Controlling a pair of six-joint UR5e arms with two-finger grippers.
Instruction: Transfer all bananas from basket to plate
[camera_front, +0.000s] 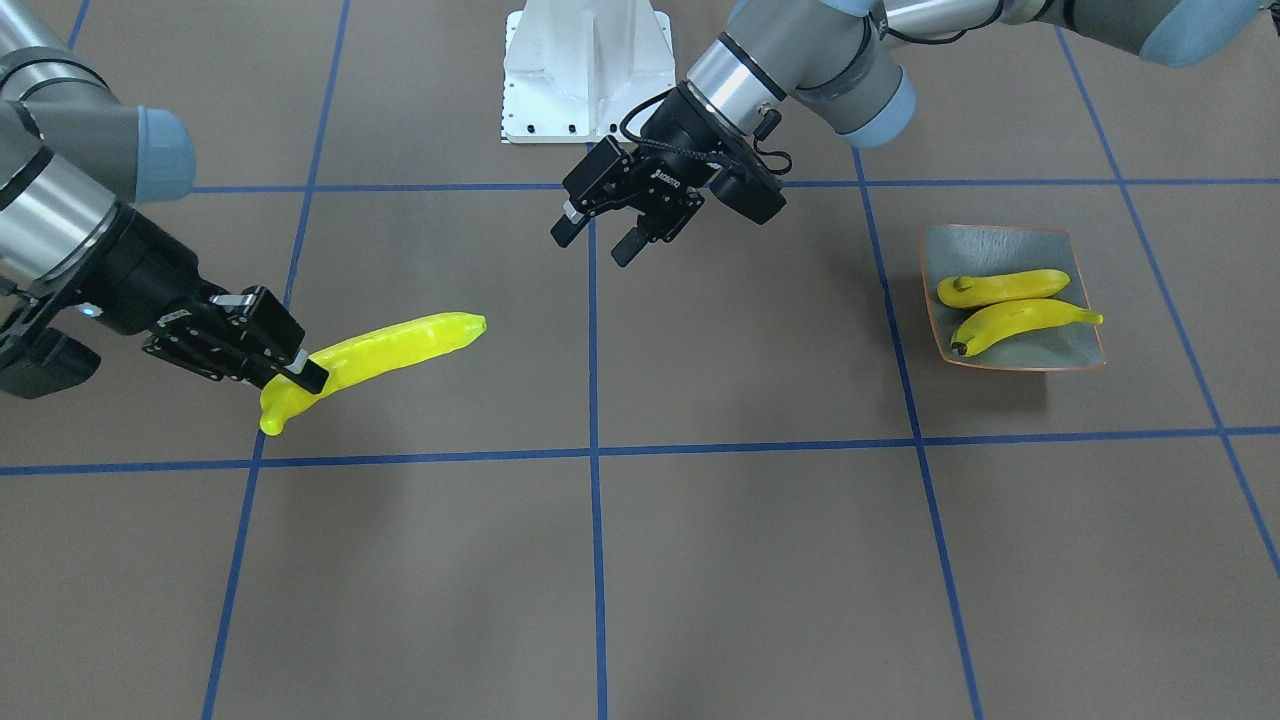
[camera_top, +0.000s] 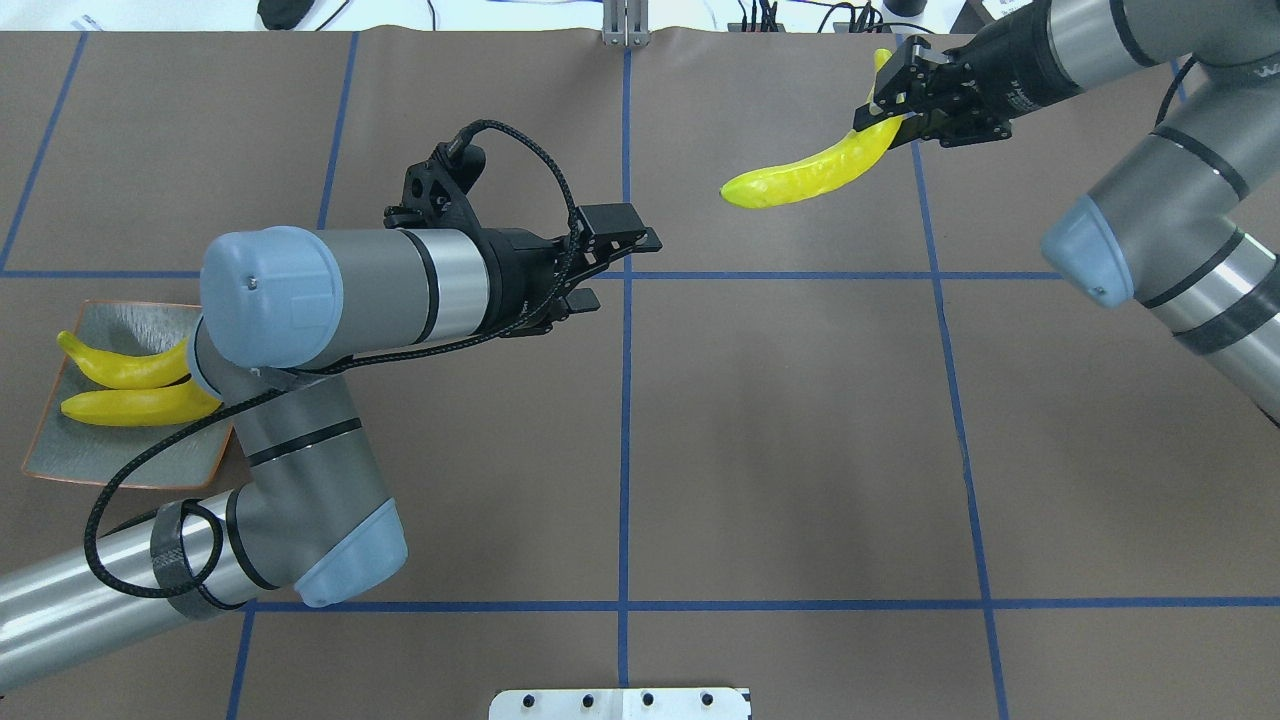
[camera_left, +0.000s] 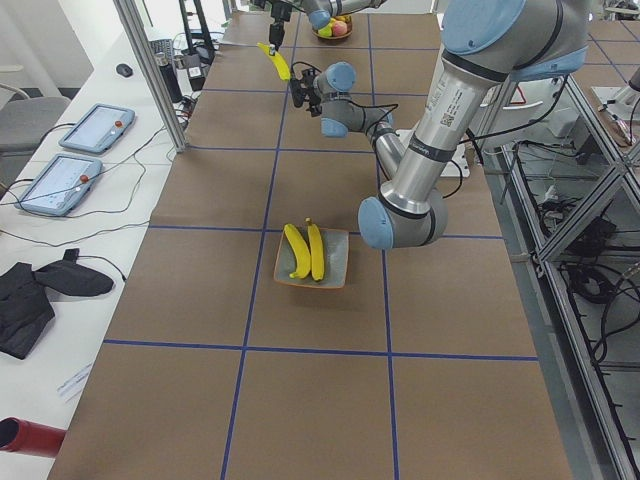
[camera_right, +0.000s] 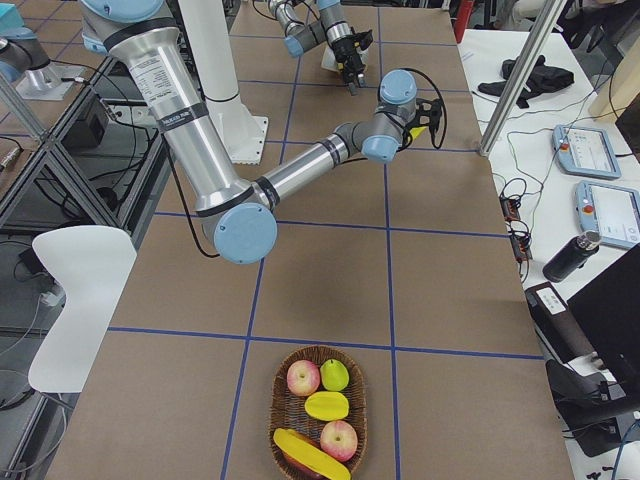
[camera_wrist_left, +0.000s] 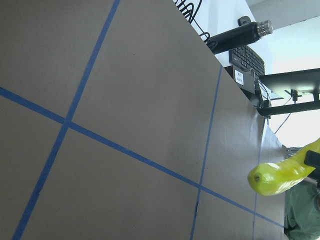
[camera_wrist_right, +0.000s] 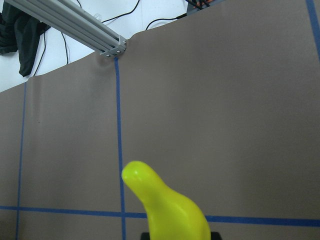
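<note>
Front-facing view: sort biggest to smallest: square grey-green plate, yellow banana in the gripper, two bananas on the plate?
1. Square grey-green plate.
2. Yellow banana in the right gripper; lifted, so perhaps nearer the camera.
3. Two plate bananas: they look alike.

Left arm (camera_top: 330, 290) stands between held banana (camera_top: 810, 170) and plate (camera_top: 120, 455).

We find the left arm (camera_top: 300, 300) hiding a corner of the plate (camera_top: 75, 455) and the ends of its two bananas (camera_top: 130, 407); the right-side view's bottom edge crops the basket (camera_right: 318, 351).

Small white lettering on the left gripper (camera_front: 593, 245) seems to read ROBOTIQ; nothing else is legible.
</note>
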